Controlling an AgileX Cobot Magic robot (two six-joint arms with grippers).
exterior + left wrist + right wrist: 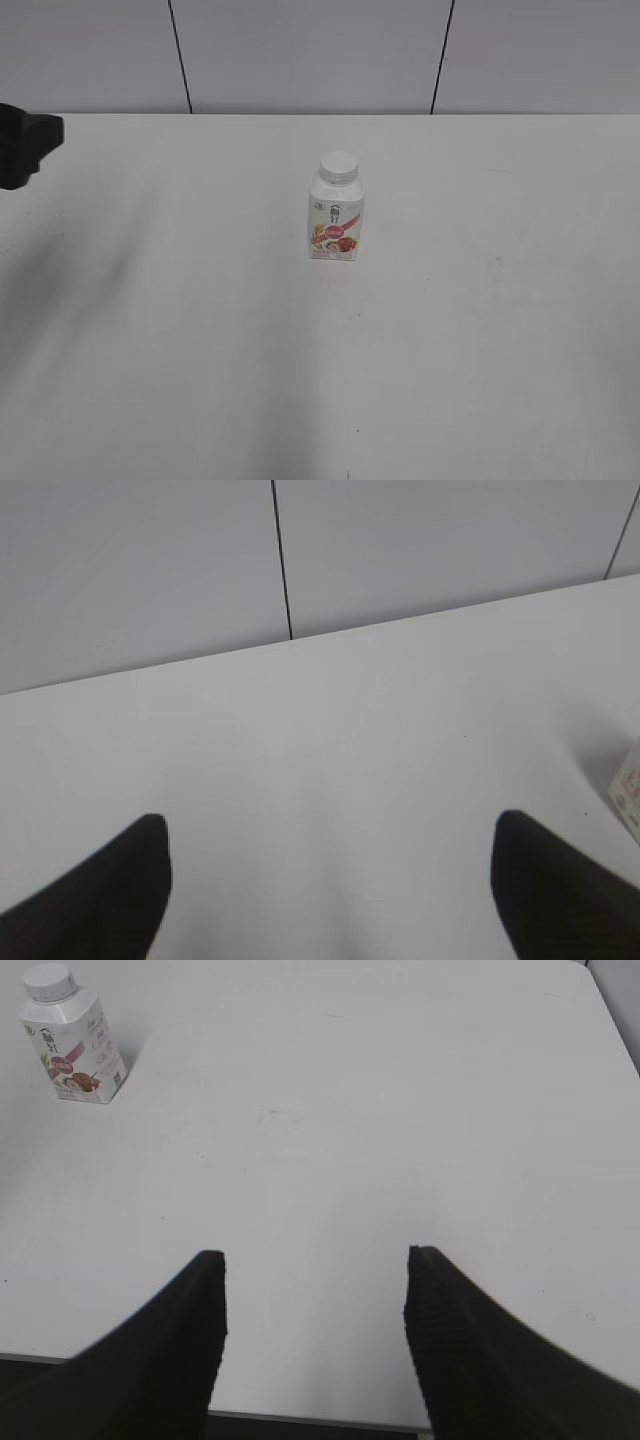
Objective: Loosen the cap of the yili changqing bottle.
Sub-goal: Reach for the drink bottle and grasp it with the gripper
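The yili changqing bottle stands upright near the middle of the white table, white with a pink-red strawberry label. Its round white cap sits on the neck. The bottle also shows in the right wrist view at the top left, with its cap, and a sliver of it at the right edge of the left wrist view. My left gripper is open and empty, left of the bottle; a dark part of it shows at the left edge of the exterior view. My right gripper is open and empty near the table's front edge.
The white table runs back to a grey panelled wall with dark seams. The table's front edge shows in the right wrist view.
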